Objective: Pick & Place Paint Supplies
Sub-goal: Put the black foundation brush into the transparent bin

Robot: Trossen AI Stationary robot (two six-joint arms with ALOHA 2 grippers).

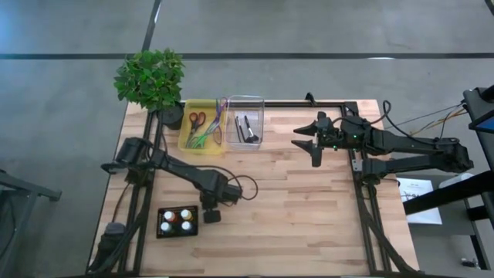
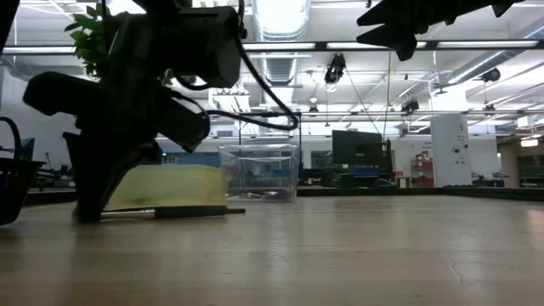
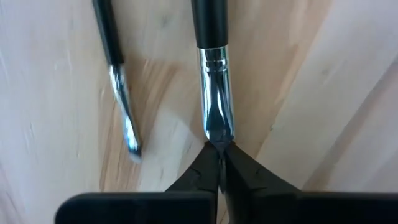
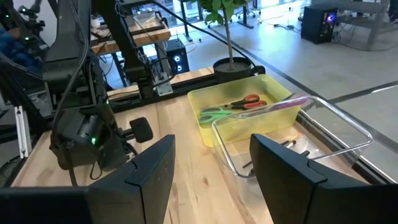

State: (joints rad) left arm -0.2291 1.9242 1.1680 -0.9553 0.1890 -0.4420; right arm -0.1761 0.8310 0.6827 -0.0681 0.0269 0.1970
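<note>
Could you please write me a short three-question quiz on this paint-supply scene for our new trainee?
1. True or false: the left gripper has its fingers shut on the metal ferrule end of a paintbrush lying on the table.
2. Which bin holds the scissors: A, the yellow bin, or B, the clear bin?
3. Fill in: the right gripper hangs above the table with its fingers ____.

Key: 1 true; 2 A; 3 open.
</note>
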